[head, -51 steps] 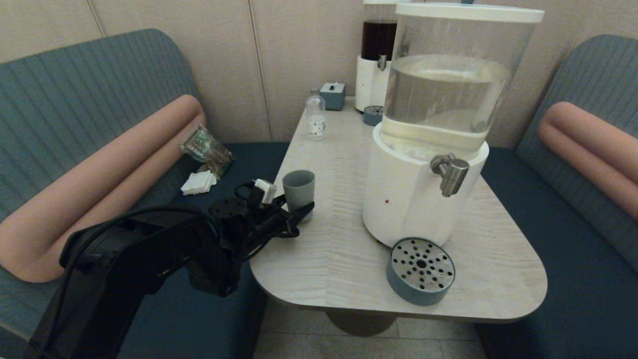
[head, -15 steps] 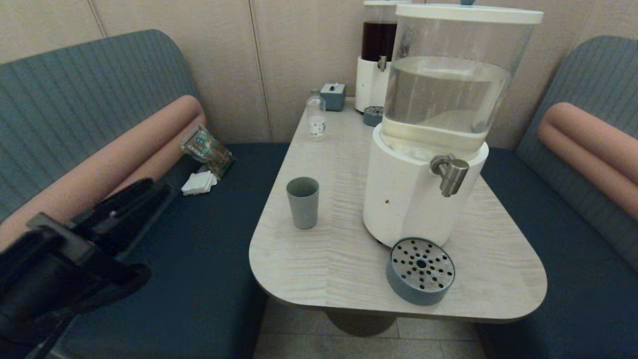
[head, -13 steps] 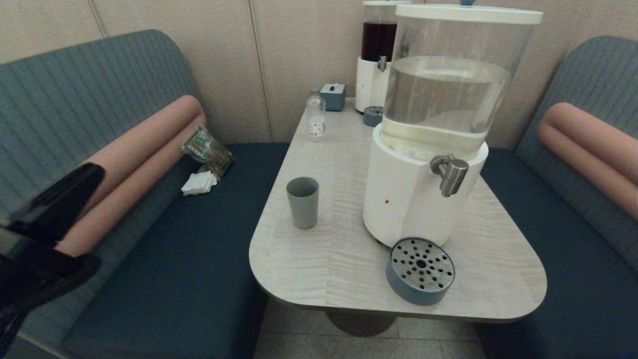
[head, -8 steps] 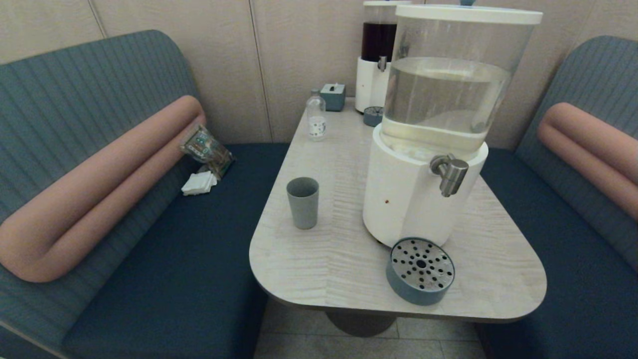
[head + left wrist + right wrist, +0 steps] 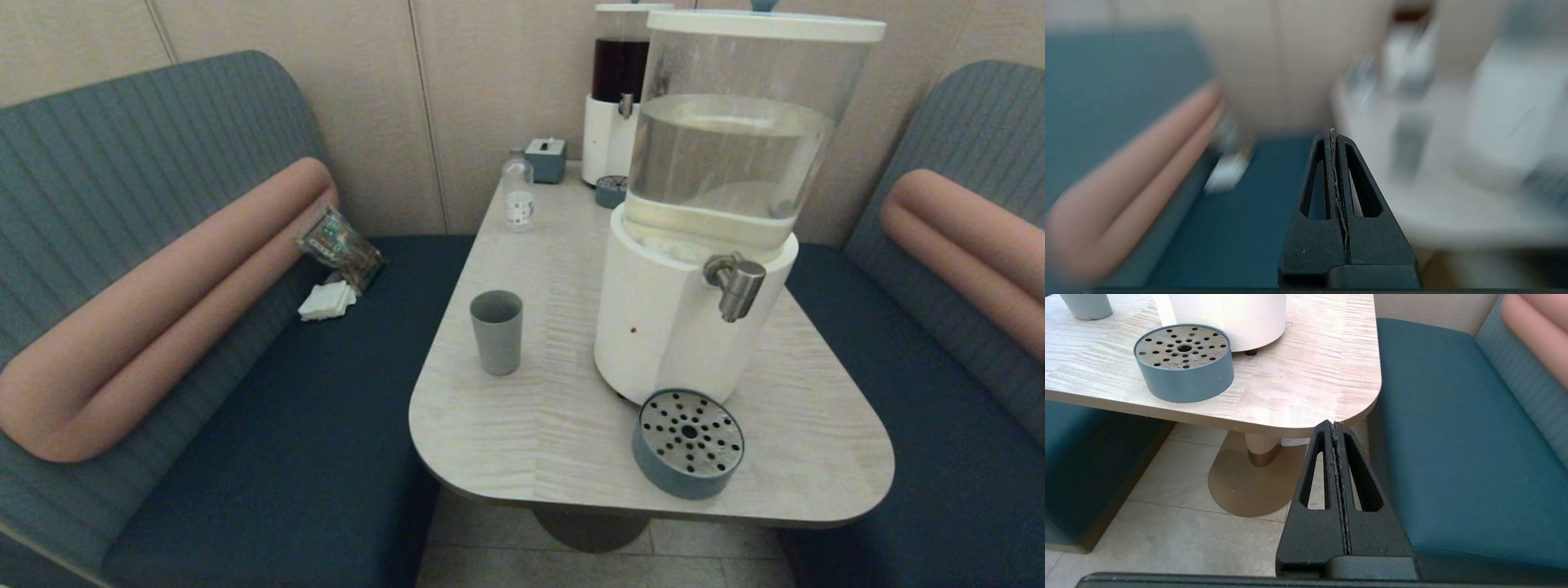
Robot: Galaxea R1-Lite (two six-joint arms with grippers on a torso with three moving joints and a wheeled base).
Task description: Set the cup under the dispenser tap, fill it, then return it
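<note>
**Cup standing alone on the desk, both grippers clenched on nothing**

The cup (image 5: 495,331) is standing upright on the desk (image 5: 531,441), toward its left edge, apart from the dispenser (image 5: 694,318) and not beneath the dispenser tap (image 5: 737,286). A round perforated drip tray (image 5: 688,442) is sitting on the desk just in front of the dispenser base, with nothing on it. No arm is showing in the head view. The left gripper (image 5: 1332,134) is pointing over the blue bench seat beside the desk, its jaws pressed together and holding nothing. The right gripper (image 5: 1333,425) is sitting low off the desk's near right corner, above the floor tiles, jaws likewise clenched and empty.
</note>
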